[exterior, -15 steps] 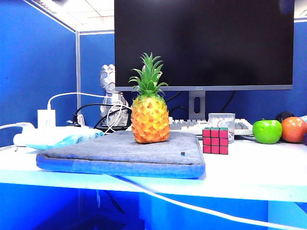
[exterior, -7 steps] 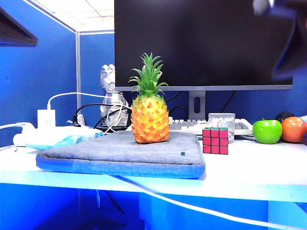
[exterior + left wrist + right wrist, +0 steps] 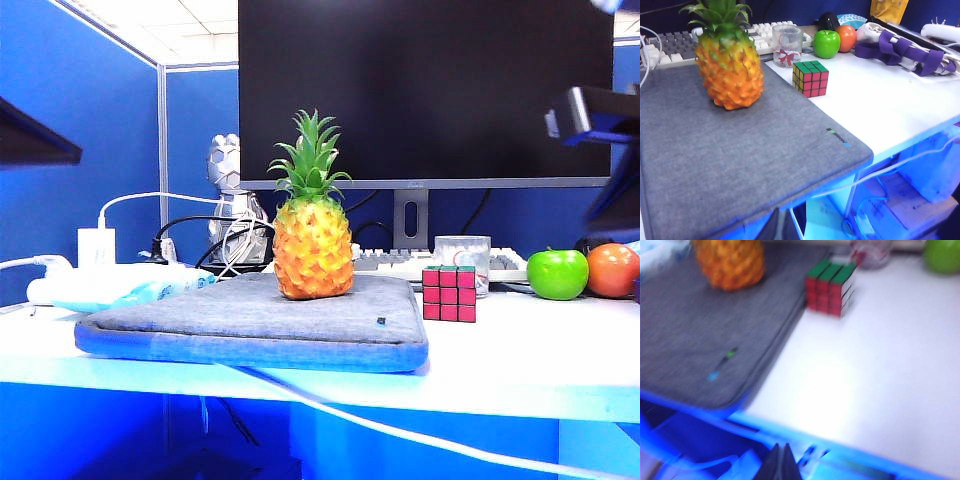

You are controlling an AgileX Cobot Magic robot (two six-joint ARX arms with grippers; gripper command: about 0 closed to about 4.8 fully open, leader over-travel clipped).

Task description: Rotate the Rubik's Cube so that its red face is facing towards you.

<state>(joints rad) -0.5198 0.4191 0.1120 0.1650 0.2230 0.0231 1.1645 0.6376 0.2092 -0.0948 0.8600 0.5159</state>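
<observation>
A: Where does the Rubik's Cube (image 3: 449, 293) sit?
B: On the white desk (image 3: 530, 350), just beside the grey laptop sleeve (image 3: 260, 320), in front of a glass cup (image 3: 462, 258). Its red face (image 3: 448, 297) looks toward the exterior camera, and green is on top.

A: What else is around it?
B: A pineapple (image 3: 312, 225) stands on the sleeve; a green apple (image 3: 557, 273) lies off to the right.

A: And the claws?
B: The left gripper (image 3: 781, 227) and right gripper (image 3: 781, 462) both have their fingers pressed together, holding nothing, off the desk's front edge and well apart from the cube
</observation>
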